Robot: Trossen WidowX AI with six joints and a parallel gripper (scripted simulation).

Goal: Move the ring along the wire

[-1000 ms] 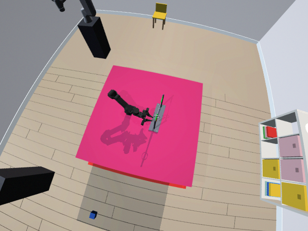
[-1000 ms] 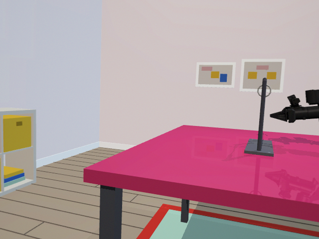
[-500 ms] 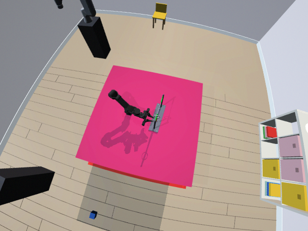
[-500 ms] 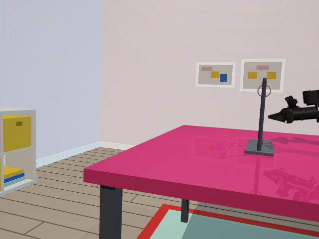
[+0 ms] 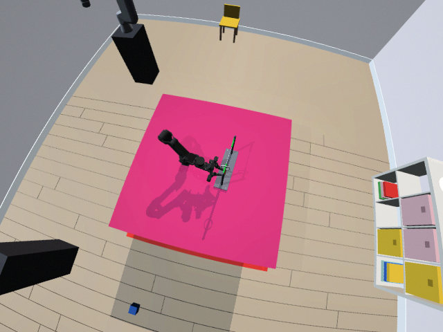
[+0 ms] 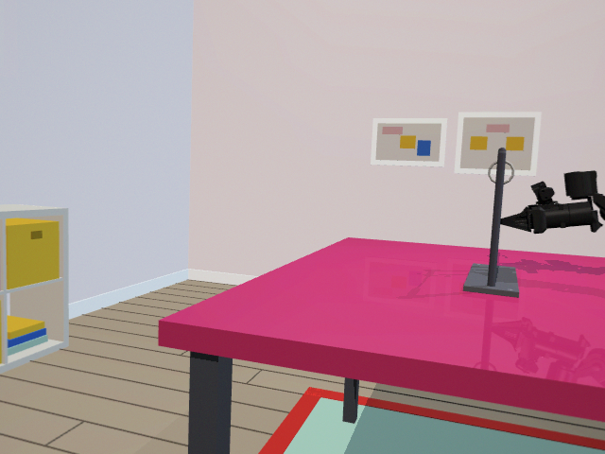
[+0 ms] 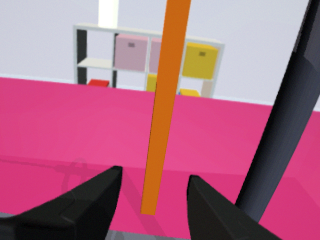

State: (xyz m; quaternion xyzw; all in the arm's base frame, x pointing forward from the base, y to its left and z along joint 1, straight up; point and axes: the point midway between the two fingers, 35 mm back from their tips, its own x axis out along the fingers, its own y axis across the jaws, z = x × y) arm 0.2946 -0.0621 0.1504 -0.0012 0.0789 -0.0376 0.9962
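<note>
The ring (image 5: 228,167) (image 6: 489,172) hangs around the wire at the green part (image 5: 224,169) beside the near post (image 6: 496,205) (image 7: 280,130). Its orange handle (image 7: 164,100) hangs down, slightly slanted in the wrist view. My gripper (image 5: 221,171) (image 6: 502,221) (image 7: 155,178) is partly open, level with the handle's lower part and below the ring. In the wrist view, one finger shows on each side of the handle, with gaps on both sides. How far the handle reaches in between the fingertips is unclear. The other green part (image 5: 233,142) is near the far post.
The grey base (image 6: 474,284) of the posts stands on the pink table (image 5: 257,221) (image 6: 293,293). In the wrist view, the near post is close to the right finger. A shelf (image 5: 374,214) (image 7: 95,63) stands beyond the table.
</note>
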